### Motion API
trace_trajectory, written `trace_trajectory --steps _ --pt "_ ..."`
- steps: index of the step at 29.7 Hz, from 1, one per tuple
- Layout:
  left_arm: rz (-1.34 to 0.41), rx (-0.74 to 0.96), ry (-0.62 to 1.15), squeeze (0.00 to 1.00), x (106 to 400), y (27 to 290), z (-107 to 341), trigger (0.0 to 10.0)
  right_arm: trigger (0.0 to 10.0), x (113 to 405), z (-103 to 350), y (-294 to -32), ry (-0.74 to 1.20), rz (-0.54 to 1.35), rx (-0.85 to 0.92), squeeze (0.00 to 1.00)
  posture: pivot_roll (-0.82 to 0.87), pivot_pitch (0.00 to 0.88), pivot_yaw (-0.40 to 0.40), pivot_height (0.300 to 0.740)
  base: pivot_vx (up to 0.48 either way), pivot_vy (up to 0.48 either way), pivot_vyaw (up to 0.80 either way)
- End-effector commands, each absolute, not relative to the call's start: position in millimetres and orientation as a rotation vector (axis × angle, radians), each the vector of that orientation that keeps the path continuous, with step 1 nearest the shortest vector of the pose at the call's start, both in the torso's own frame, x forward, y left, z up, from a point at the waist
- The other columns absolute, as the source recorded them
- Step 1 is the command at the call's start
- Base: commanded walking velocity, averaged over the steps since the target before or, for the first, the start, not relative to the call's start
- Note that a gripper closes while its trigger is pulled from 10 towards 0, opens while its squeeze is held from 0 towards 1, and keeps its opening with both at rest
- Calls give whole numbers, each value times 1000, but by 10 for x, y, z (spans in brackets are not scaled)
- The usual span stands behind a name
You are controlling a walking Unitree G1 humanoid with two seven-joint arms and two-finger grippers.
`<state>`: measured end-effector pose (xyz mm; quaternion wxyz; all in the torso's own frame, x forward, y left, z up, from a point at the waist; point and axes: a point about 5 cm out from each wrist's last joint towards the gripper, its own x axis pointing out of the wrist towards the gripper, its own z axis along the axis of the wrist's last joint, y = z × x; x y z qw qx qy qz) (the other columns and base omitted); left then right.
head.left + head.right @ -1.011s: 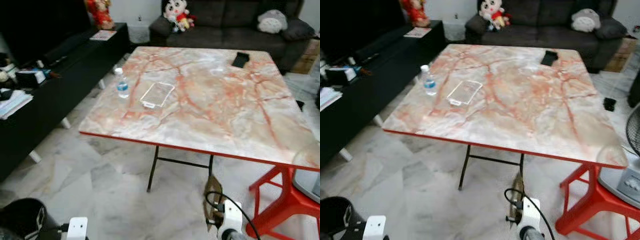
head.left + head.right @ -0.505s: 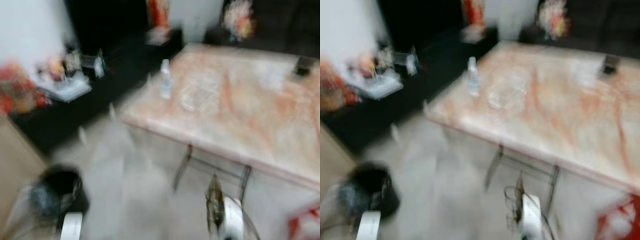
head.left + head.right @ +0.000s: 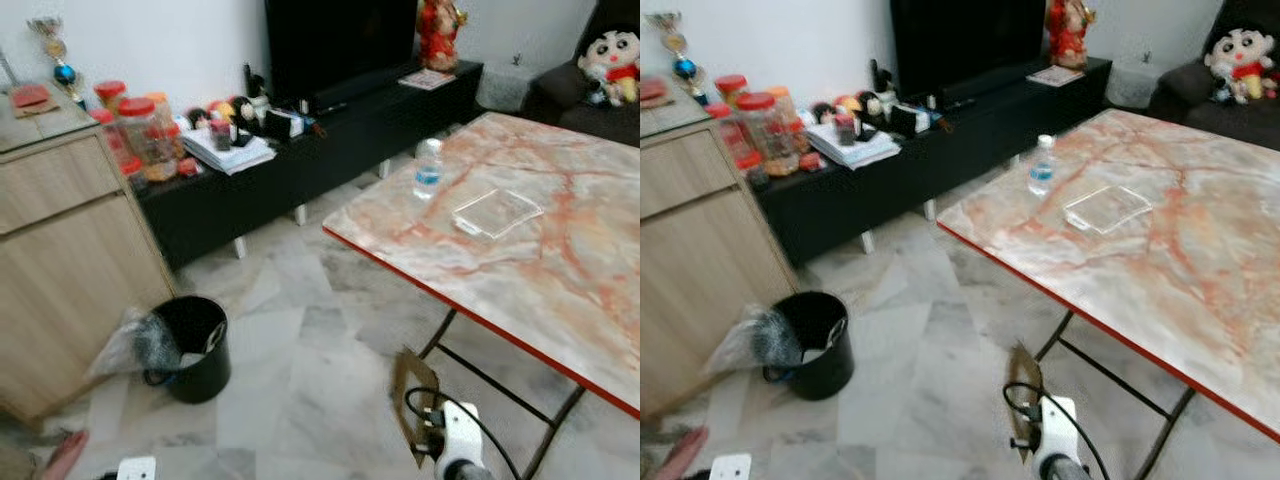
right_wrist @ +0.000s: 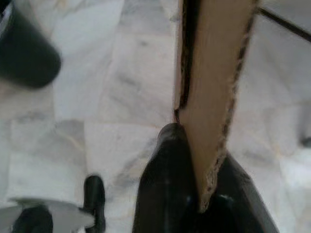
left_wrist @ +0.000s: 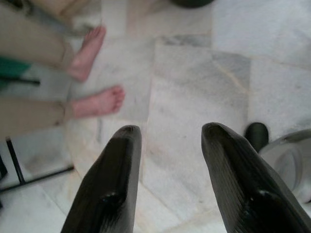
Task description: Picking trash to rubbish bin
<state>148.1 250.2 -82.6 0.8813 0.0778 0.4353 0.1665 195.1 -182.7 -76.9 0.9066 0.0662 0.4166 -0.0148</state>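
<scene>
- Right wrist view first: our right pincer (image 4: 194, 194) is pinching a flat piece of cardboard (image 4: 214, 87) between its two black fingers, with the sheet standing edge-on and reaching forward over the marble floor (image 4: 112, 97).
- From the head camera we see that same right arm held low and forward, the cardboard (image 3: 408, 400) rising upright from the pincer (image 3: 432, 452), near the red-edged corner of the worktop (image 3: 560, 280).
- Over on our left, the left pincer (image 5: 167, 141) points down at the floor with its fingers (image 5: 116, 170) spread wide and nothing between them.
- Beyond those fingers a person's bare feet (image 5: 99, 102) stand on the tiles.
- The rubbish bin (image 3: 195, 345), black and round, sits on the floor beside the wooden cabinet (image 3: 70, 260), with a crumpled plastic bag (image 3: 135, 340) touching its side; it is ahead and to our left, well apart from the cardboard.
- On the worktop we spot a water bottle (image 3: 428, 168) standing upright near the edge and a clear plastic tray (image 3: 497, 212) lying just beside it.
- Along the wall runs a low black TV bench (image 3: 330, 140), cluttered with papers and small items.
</scene>
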Motion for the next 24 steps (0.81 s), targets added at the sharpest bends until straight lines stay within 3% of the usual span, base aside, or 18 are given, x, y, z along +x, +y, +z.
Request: trace_trajectory --steps 1,24 --pt "367 159 933 0 1411 2514 -852 10000 10000 2023 -736 -1773 840 -19 147 0 29 0 -12 740 0 0 800" --pt "343 144 891 0 1570 2472 -802 10000 10000 2012 -743 -1768 845 -23 144 0 13 0 4 740 0 0 800"
